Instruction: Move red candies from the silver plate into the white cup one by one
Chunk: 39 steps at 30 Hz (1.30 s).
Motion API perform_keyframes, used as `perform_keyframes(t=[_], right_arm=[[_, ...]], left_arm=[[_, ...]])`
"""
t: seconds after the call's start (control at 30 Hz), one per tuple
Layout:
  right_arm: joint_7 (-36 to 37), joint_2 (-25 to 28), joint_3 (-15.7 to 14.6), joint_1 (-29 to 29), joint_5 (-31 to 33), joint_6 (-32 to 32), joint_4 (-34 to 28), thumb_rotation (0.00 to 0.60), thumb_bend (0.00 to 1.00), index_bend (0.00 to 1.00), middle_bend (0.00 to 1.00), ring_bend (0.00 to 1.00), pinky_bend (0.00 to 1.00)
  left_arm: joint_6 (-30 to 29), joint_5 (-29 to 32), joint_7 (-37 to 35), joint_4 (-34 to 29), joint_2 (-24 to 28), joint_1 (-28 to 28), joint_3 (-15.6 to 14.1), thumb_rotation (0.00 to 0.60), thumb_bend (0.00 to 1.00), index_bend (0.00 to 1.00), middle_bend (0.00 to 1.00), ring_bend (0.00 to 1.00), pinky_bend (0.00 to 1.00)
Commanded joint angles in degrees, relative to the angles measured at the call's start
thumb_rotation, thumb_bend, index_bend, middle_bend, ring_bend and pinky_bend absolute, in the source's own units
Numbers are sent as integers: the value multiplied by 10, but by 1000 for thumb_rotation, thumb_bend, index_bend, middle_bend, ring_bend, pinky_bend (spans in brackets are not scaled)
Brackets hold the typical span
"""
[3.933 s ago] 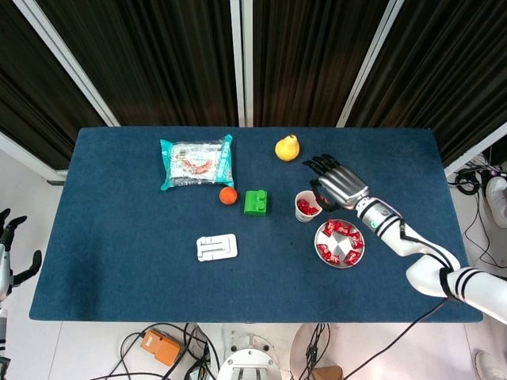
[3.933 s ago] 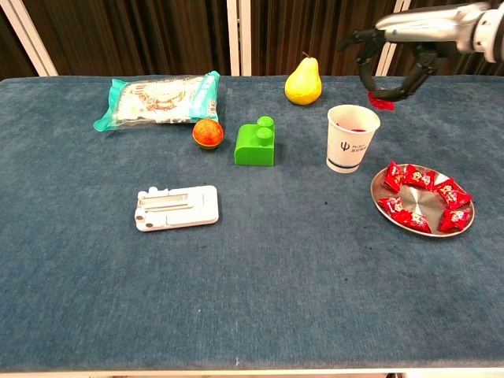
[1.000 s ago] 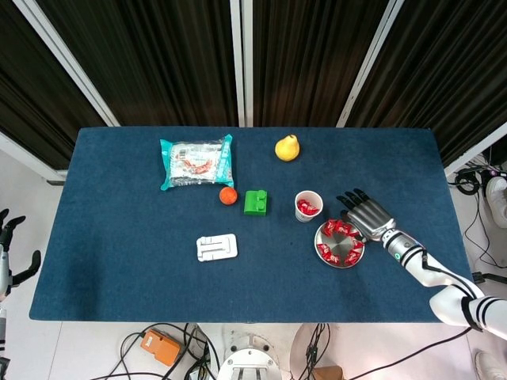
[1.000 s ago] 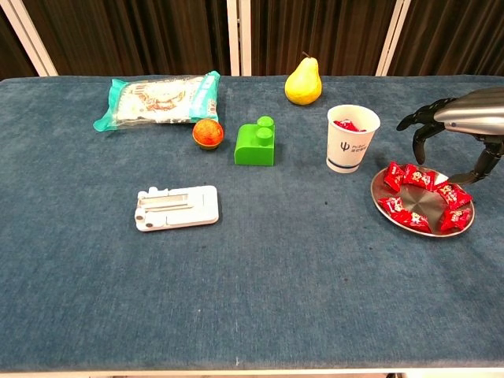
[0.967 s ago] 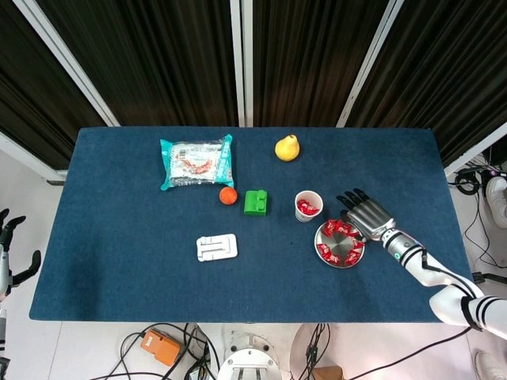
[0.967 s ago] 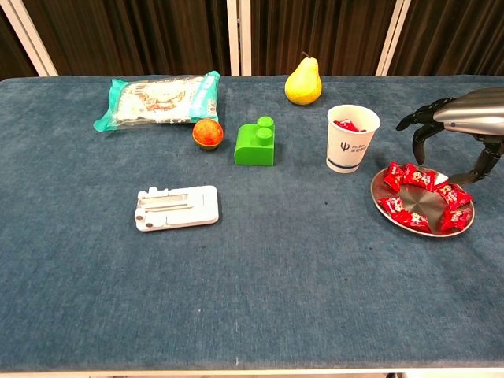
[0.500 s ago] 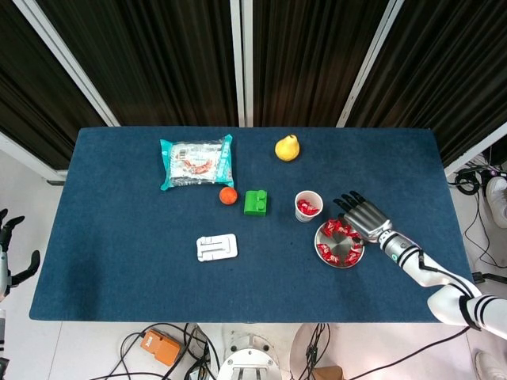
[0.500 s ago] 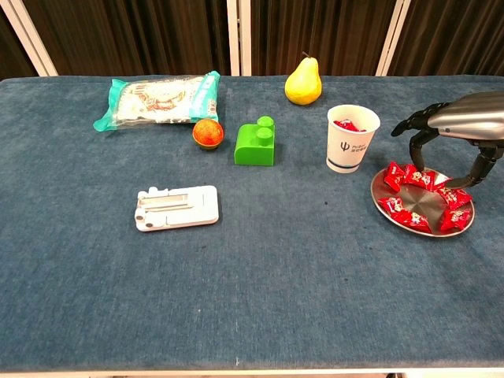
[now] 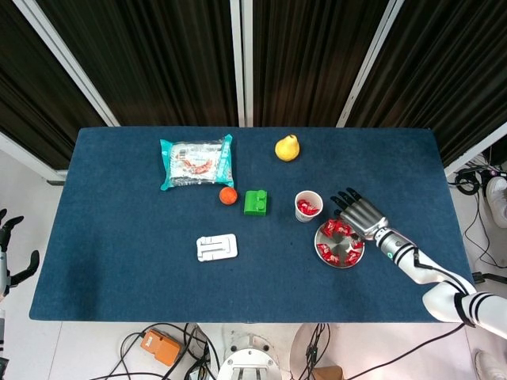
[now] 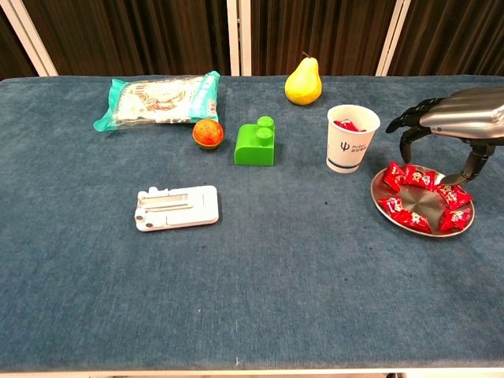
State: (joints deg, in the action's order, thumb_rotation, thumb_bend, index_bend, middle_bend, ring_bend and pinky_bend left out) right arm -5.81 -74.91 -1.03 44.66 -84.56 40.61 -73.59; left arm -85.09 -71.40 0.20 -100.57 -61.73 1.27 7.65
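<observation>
While the right hand [image 9: 360, 216] hangs over the far right part of the silver plate [image 9: 330, 259] in the head view, the red candies [image 9: 333, 241] lie on the plate just beneath and to the left of its spread fingers. The white cup [image 9: 307, 206] stands just left of the hand with red candy inside. From above, it cannot be told whether any fingertip touches a candy. The right forearm runs off toward the lower right corner. At the far left edge, the left hand [image 9: 9, 252] is partly cut off, away from the table, fingers apart and holding nothing.

Seen from the chest view, the right hand [image 10: 453, 118] hovers above the far side of the silver plate [image 10: 392, 213], palm down, fingers curved downward and apart, nothing between them. Its fingertips [image 10: 405, 154] reach close to the red candies [image 10: 419, 194]; contact is unclear. The white cup [image 10: 352, 138] stands just left of the plate. The wrist is cut off by the frame edge.
</observation>
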Motion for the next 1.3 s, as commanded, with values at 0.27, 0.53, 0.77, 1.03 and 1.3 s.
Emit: perform_keyframes(t=[0.27,0.53,0.77,1.03,1.3], right_arm=[[8,0,-5,6,-9,-6,-15,600,401,412,110,49,0],[-2,6,-7,5,-4,-7,-18,600,401,473,110,49,0],[-25,9,-6,2,3,-4,-15,600,401,478,110,49,0],[-39,-5,-9,3,2,-7,2,600,401,476,110,49,0],[-30,-10,-12,6,-7,-8,3,600,401,519,110,49,0]], left_arm=[[0,1,-1,-1,0,0,1,600,346,160,0,0,0],[1,2,-4,0,1,0,1,600,347,160,0,0,0],[0,1,-2,-1,1,0,1,600,347,160,0,0,0],[0,3,-1,-1,1,-1,1,600,347,160,0,0,0],[1,6,-3,-1,1,0,3,600,347,160,0,0,0]])
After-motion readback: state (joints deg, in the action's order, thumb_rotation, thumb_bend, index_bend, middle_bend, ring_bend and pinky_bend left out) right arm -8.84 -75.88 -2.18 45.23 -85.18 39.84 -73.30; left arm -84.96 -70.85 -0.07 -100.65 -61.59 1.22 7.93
